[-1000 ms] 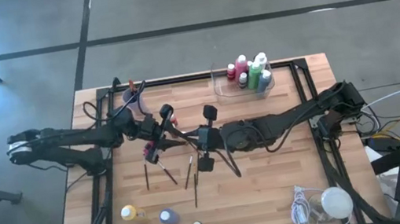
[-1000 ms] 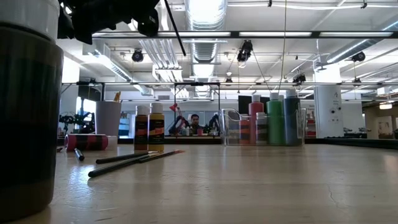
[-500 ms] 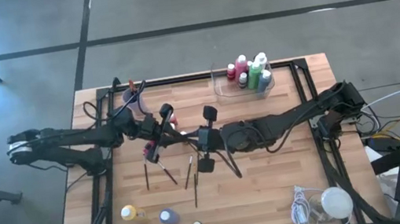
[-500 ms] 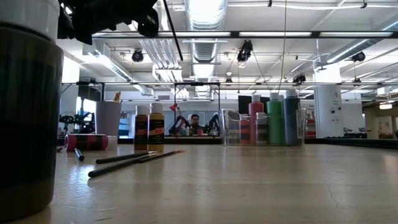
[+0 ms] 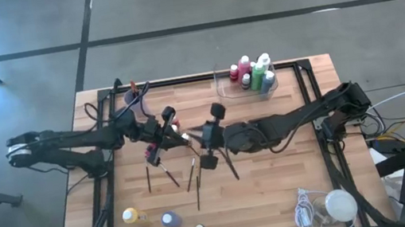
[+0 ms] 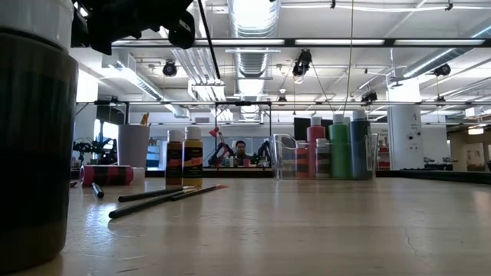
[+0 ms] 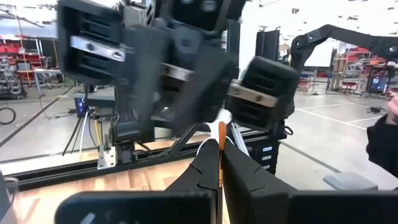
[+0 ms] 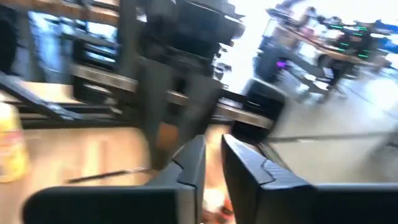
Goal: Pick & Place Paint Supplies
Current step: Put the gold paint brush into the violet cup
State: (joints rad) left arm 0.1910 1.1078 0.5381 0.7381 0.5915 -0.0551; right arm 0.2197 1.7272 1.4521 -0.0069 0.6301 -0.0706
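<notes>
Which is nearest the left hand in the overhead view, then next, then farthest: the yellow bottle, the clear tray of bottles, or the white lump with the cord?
From the left hand:
1. Yellow bottle, near the table's front-left corner.
2. Clear tray of bottles, at the far edge, right of centre.
3. White lump with the cord, front-right corner.

The left gripper [image 7: 219,163] has its two dark fingers pressed together on a thin paintbrush with an orange-and-white end [image 7: 221,132]. Just beyond looms the other arm's blurred black gripper with a silver bar [image 7: 186,68], above a wooden tabletop [image 7: 149,175].
</notes>
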